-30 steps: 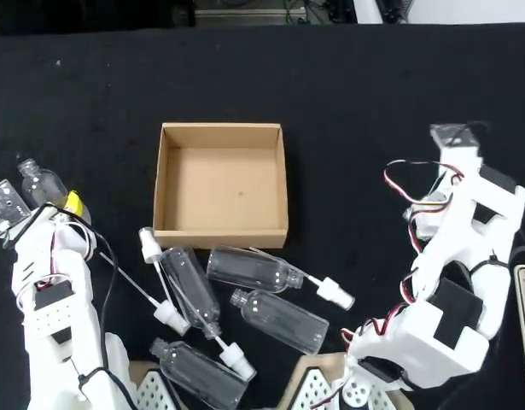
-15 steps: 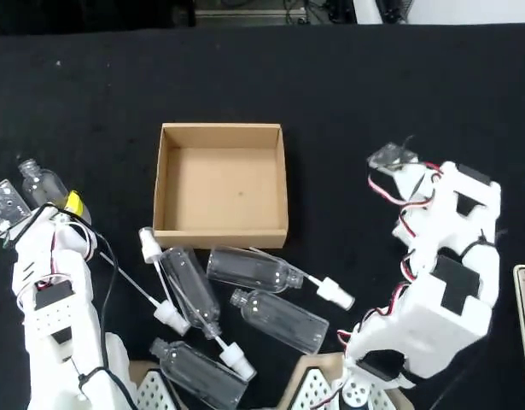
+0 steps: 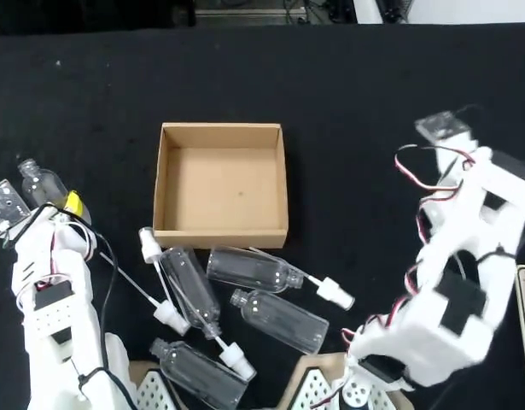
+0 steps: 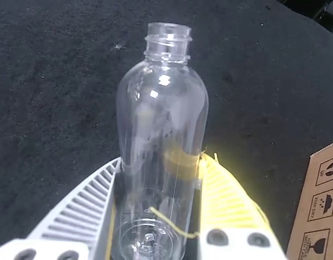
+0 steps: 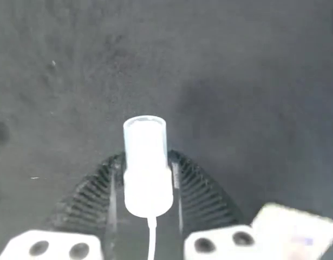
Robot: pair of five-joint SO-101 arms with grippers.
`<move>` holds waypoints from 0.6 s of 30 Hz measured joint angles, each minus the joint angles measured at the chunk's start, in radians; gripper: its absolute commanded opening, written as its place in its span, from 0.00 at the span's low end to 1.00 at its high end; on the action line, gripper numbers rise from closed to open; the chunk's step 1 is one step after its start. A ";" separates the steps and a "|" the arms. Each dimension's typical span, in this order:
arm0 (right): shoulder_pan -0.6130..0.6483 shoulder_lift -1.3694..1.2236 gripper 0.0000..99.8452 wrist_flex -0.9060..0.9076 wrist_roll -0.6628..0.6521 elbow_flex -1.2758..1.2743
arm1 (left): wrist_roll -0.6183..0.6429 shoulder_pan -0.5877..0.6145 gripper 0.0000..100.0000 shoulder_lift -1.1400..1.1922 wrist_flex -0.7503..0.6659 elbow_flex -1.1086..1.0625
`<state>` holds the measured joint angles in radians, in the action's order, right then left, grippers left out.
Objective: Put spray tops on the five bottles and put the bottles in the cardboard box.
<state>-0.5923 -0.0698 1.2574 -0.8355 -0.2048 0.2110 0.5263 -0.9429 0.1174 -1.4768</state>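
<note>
Black table [image 3: 373,85] with cardboard box [image 3: 221,231], four clear bottles [image 3: 249,268] and white spray tops [image 3: 335,293] beside it.

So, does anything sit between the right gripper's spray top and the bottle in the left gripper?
Yes, the empty cardboard box lies on the table between the spray top and the bottle; a lifted path would likely clear it.

The tabletop [image 3: 373,77] is covered by a matte black cloth and is evenly lit. Beyond its far edge a dark strip with what may be cables [image 3: 296,10] is seen, and a white surface [image 3: 475,10] is glimpsed at one far corner.
</note>
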 measured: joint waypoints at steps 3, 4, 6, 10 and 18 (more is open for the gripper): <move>0.038 0.147 0.01 0.054 0.140 0.000 | 0.000 0.000 0.06 0.000 0.000 0.000; 0.064 0.198 0.01 0.060 0.189 -0.005 | 0.000 0.000 0.06 0.000 0.000 0.000; 0.132 0.302 0.01 0.060 0.288 -0.043 | 0.000 0.000 0.06 0.000 0.000 0.000; 0.311 0.483 0.01 0.011 0.488 -0.169 | -0.060 0.051 0.06 0.000 -0.029 0.002; 0.580 0.710 0.01 -0.310 0.804 -0.511 | -0.204 0.210 0.06 0.000 -0.203 0.002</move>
<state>-0.0123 0.6406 0.9475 -0.0315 -0.7158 0.0069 0.7365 -0.9429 -0.0852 -1.4753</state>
